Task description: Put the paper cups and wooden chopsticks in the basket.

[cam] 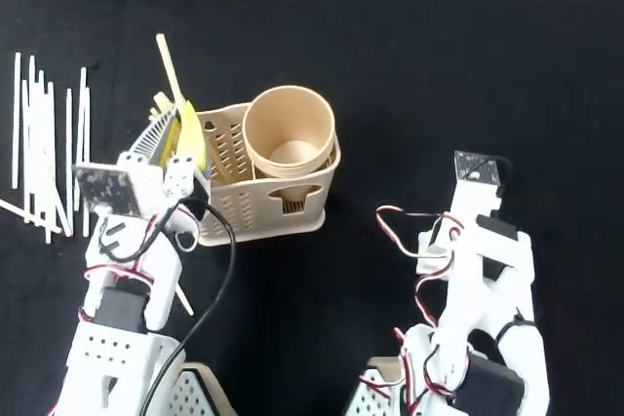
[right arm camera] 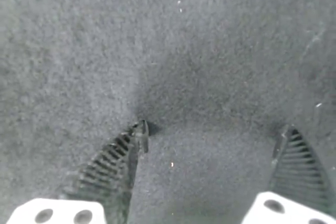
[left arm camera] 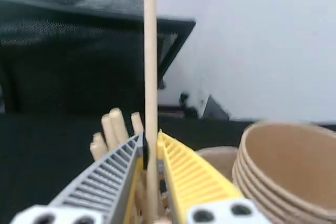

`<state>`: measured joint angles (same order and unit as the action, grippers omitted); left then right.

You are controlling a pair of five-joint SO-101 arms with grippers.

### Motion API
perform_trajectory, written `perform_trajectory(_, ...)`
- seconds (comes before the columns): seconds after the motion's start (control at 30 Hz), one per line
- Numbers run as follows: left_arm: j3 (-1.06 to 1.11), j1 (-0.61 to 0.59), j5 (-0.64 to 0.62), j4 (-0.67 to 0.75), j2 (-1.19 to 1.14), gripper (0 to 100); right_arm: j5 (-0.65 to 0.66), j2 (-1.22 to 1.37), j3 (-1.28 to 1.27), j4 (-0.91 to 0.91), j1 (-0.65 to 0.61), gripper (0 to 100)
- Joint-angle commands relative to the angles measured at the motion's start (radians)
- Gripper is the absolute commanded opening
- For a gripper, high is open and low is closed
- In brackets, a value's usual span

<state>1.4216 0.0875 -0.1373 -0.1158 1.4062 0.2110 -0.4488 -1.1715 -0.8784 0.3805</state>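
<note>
A beige slotted basket (cam: 278, 213) stands mid-table with a stack of paper cups (cam: 290, 133) in its right half and several wooden chopsticks (cam: 161, 102) in its left half. My left gripper (cam: 177, 135) sits over that left half, shut on one wooden chopstick (cam: 170, 65) that stands up and leans away. In the left wrist view the chopstick (left arm camera: 150, 72) rises between the grey and yellow fingers (left arm camera: 181, 169) of my left gripper (left arm camera: 151, 142), with the cups (left arm camera: 289, 171) beside it. My right gripper (right arm camera: 210, 135) is open just above the black cloth, holding nothing.
Several white sticks (cam: 47, 148) lie spread on the black cloth at the far left. The right arm (cam: 478, 270) is folded low at the front right, away from the basket. One chopstick end (cam: 183, 301) pokes out beside the left arm.
</note>
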Motion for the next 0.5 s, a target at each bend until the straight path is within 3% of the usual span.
perform_trajectory(0.0,-0.166,0.013,0.015,-0.307,0.008,9,-0.003,-0.024,-0.001,0.015,0.009,38.2)
perform_trajectory(0.13,-0.248,0.008,-0.012,-0.471,0.008,15,-0.003,-0.024,-0.001,0.015,0.009,38.2)
perform_trajectory(0.47,-0.254,0.004,-0.003,-0.529,0.008,16,-0.003,-0.024,-0.001,0.015,0.008,38.2)
